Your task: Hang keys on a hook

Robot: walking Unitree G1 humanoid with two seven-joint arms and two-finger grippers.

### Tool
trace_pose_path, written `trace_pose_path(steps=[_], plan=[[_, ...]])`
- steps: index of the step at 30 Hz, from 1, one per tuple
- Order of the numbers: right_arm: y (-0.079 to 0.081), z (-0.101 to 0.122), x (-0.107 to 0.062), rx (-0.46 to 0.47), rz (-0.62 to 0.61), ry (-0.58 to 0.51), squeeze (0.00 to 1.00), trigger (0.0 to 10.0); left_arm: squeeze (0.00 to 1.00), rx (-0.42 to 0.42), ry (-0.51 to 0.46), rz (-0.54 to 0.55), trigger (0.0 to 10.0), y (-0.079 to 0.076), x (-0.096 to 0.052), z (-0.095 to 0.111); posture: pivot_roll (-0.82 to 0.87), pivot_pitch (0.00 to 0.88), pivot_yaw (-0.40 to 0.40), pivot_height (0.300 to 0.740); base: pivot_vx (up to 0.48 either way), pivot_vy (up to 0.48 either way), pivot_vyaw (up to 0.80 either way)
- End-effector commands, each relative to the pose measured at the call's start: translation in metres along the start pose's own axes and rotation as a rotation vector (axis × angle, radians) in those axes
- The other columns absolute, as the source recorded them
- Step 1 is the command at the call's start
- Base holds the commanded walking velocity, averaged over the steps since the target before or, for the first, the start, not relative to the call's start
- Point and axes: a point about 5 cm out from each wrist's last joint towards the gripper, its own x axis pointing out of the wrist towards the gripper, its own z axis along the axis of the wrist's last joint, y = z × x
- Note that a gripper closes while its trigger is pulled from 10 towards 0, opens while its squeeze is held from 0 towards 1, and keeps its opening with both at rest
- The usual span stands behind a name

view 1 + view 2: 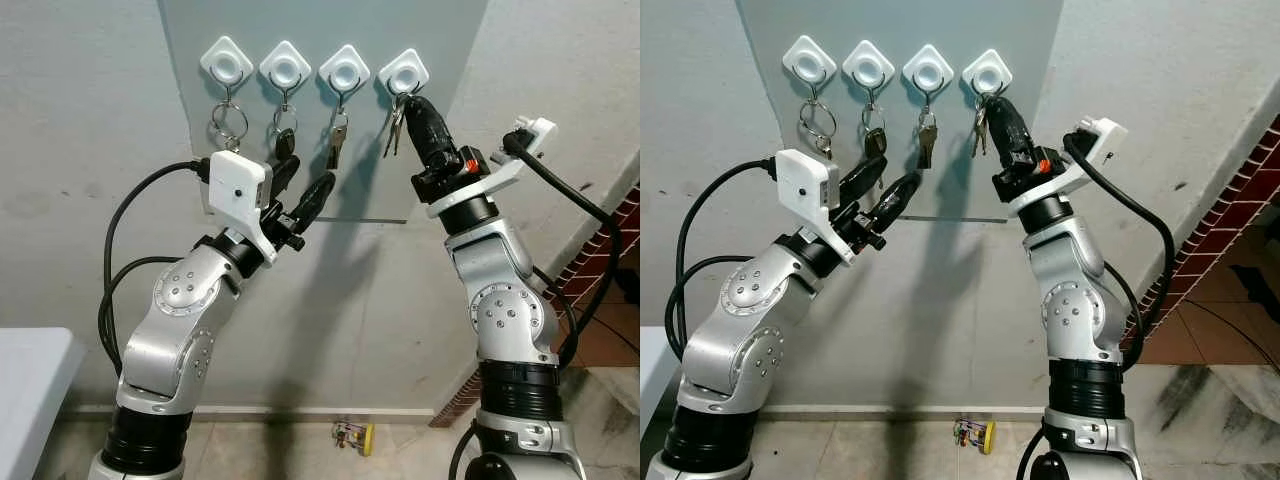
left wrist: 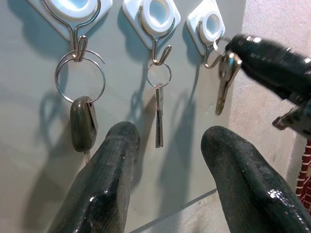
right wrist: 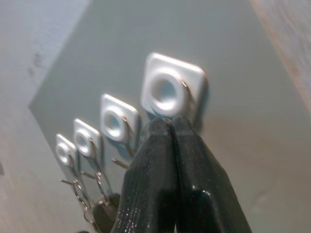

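Right gripper [image 1: 407, 103]: we have its fingers pressed together at the rightmost hook [image 1: 403, 70], seemingly pinching the ring of the keys [image 1: 395, 128].
Keys: they dangle just below that hook, beside our fingertips; whether the ring already sits on the wire we cannot tell.
Handling: we judge them light, rigid metal, slippery and free to swing; best held at the ring, not the blades.
Left gripper [image 1: 305, 185]: raised before the board, fingers parted, holding nothing.
Other hooks: three more to the left, each already loaded, one with a black fob [image 2: 83, 124].
Board [image 1: 440, 30]: grey panel fixed to the wall.
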Motion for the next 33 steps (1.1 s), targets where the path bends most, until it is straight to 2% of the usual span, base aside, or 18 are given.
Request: trace_pose_path(steps=[1, 8, 13, 17, 24, 25, 26, 27, 33], plan=[[-0.001, 0.001, 0.003, 0.019, -0.012, 0.011, 0.0, 10.0, 0.0, 0.009, -0.015, -0.014, 10.0, -0.002, 0.0, 0.005, -0.09, 0.021, -0.035, 0.74, 0.0, 0.0, 0.0], [-0.014, 0.001, 0.006, 0.069, -0.1, 0.017, 0.0, 10.0, 0.0, 0.009, -0.017, -0.006, 10.0, -0.002, -0.001, 0.006, -0.09, 0.02, -0.039, 0.74, 0.0, 0.0, 0.0], [-0.016, 0.002, 0.006, 0.086, -0.108, 0.006, 0.0, 10.0, 0.0, 0.009, -0.017, -0.005, 10.0, -0.002, 0.0, 0.006, -0.09, 0.022, -0.038, 0.74, 0.0, 0.0, 0.0], [-0.019, 0.001, 0.005, 0.103, -0.126, -0.002, 0.0, 10.0, 0.0, 0.008, -0.017, -0.004, 10.0, -0.002, -0.001, 0.006, -0.09, 0.02, -0.039, 0.74, 0.0, 0.0, 0.0], [-0.024, -0.007, -0.005, 0.082, -0.155, 0.034, 0.0, 10.0, 0.0, 0.009, -0.016, -0.004, 10.0, -0.002, -0.001, 0.006, -0.09, 0.021, -0.036, 0.74, 0.0, 0.0, 0.0], [-0.024, -0.009, -0.008, 0.077, -0.156, 0.041, 0.82, 10.0, 0.0, 0.009, -0.016, -0.004, 10.0, -0.002, -0.001, 0.006, -0.09, 0.021, -0.036, 0.74, 0.0, 0.0, 0.0], [-0.025, -0.01, -0.008, 0.075, -0.156, 0.045, 0.82, 10.0, 0.0, 0.009, -0.015, -0.005, 10.0, -0.002, -0.001, 0.006, -0.09, 0.021, -0.036, 0.74, 0.0, 0.0, 0.0], [-0.025, -0.012, -0.011, 0.071, -0.156, 0.05, 1.0, 10.0, 0.0, 0.009, -0.015, -0.004, 10.0, -0.002, -0.001, 0.006, -0.09, 0.021, -0.035, 0.74, 0.0, 0.0, 0.0], [-0.029, -0.017, -0.02, 0.036, -0.178, 0.072, 1.0, 10.0, 0.0, 0.007, -0.005, -0.001, 10.0, -0.002, -0.001, 0.003, -0.09, 0.018, -0.039, 0.74, 0.0, 0.0, 0.0]])
